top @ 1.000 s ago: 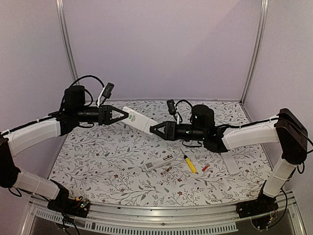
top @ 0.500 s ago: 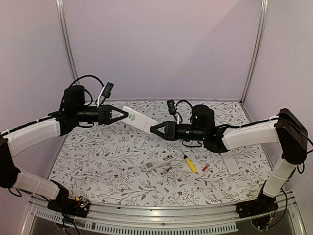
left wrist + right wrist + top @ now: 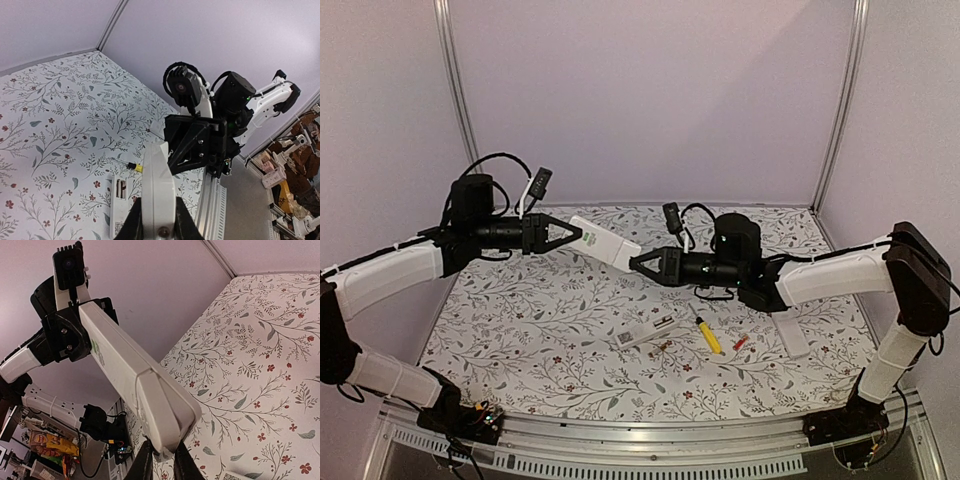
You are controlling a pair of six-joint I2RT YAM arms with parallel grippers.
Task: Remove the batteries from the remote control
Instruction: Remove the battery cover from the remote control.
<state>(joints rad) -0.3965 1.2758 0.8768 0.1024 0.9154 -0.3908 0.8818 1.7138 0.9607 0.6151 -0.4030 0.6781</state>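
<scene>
Right claw [image 3: 161, 452] has drawn its fingers in since a second ago, and now they're pinched on the free end of the remote [image 3: 605, 243]!
Left claw [image 3: 575, 236] is clamped on the other end, so the remote hangs bridged between my two claws, up off the table [image 3: 540, 300]. My right-hand hold looks thin, just the end corner between the fingertips. If I pull off-line it could slip out, or I could lever the body out of the left claw. No batteries show on this remote, so I judge them still under its cover. If that cover pops up here, they could drop and roll. One small red battery [image 3: 740, 342] lies on the table below and behind my right claw, just past the yellow-handled tool [image 3: 708, 336].
</scene>
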